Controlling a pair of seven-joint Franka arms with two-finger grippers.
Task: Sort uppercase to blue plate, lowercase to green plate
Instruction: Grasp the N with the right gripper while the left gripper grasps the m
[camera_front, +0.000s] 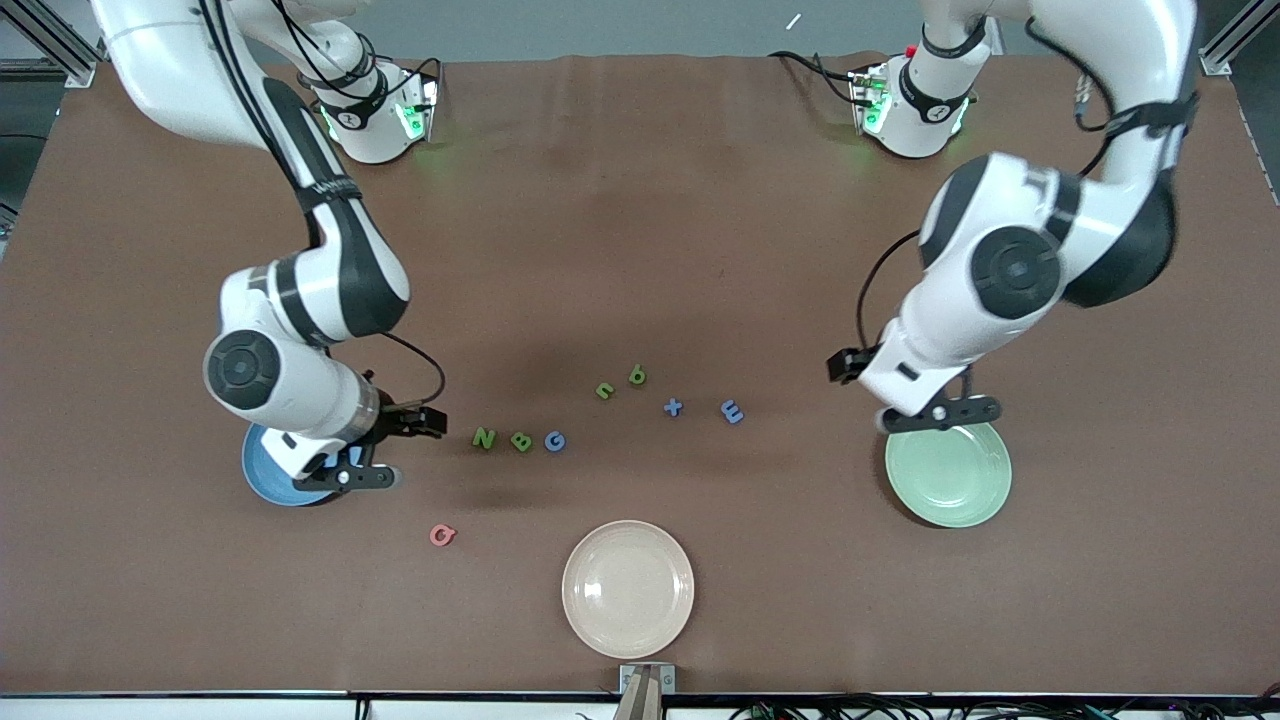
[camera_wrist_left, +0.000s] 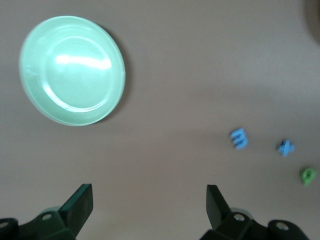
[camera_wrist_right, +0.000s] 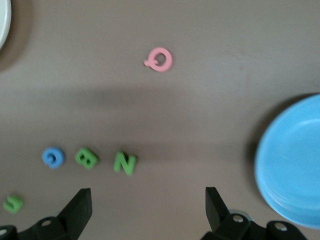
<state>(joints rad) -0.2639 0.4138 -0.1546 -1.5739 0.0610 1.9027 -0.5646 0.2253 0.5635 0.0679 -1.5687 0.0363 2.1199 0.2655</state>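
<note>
On the brown mat, sorting not yet begun: all three plates bare, all eight letters loose.

Right gripper (camera_front: 345, 470) hangs released beside the blue plate (camera_front: 268, 482); left gripper (camera_front: 940, 415) hangs released beside the green plate (camera_front: 950, 475). N (camera_front: 484, 438), B (camera_front: 521, 441), G (camera_front: 555, 441) line up mid-table, Q (camera_front: 442, 535) near the beige plate (camera_front: 628, 588) at its 10 o'clock; n (camera_front: 604, 390), b (camera_front: 637, 375), x (camera_front: 673, 407), m (camera_front: 732, 411) lie toward the green plate. Likely next: descend precisely on N. Room edges show aluminium framing.
</note>
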